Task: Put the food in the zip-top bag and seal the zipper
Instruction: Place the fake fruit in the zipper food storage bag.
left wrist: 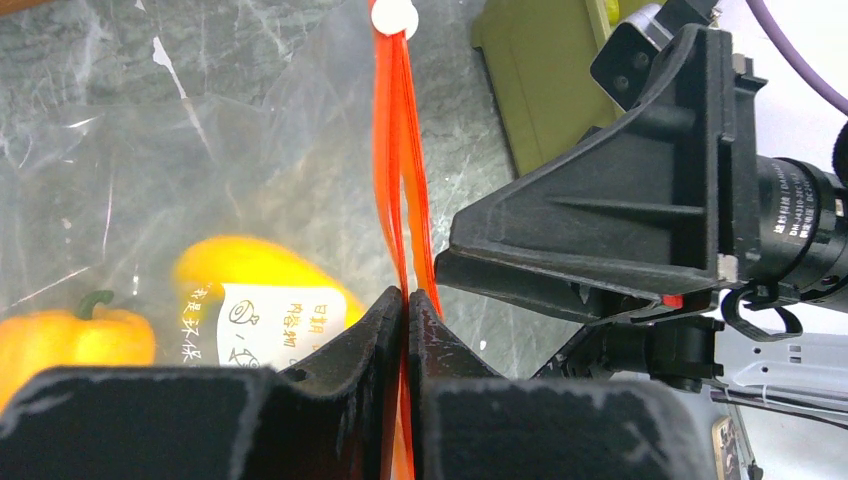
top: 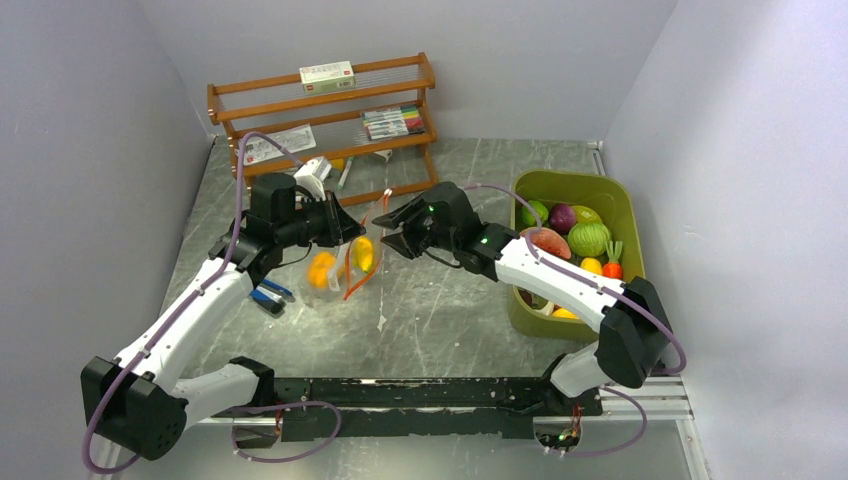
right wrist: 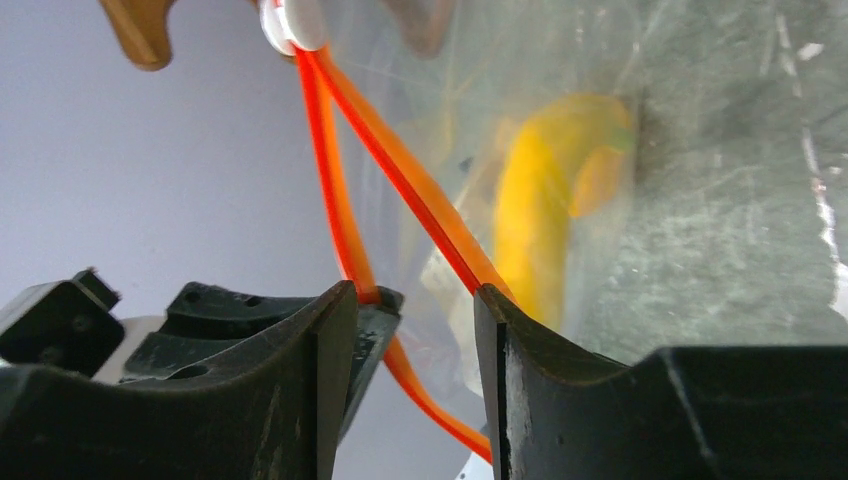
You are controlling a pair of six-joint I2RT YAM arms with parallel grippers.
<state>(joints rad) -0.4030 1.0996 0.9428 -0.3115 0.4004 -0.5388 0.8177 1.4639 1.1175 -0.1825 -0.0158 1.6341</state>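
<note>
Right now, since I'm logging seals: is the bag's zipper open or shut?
Open, at least partly: in the right wrist view the two red-orange strips of the zipper spread apart below the white slider.

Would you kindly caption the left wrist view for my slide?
Left gripper shut on the zipper of the bag, yellow food inside.

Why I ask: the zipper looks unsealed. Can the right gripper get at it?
Probably yes: the right gripper, jaws open, straddles the zipper, nothing between. The left gripper pinches it close by.

zipper (left wrist: 397, 170) cut off below, label (left wrist: 285, 325) partly hidden
</note>
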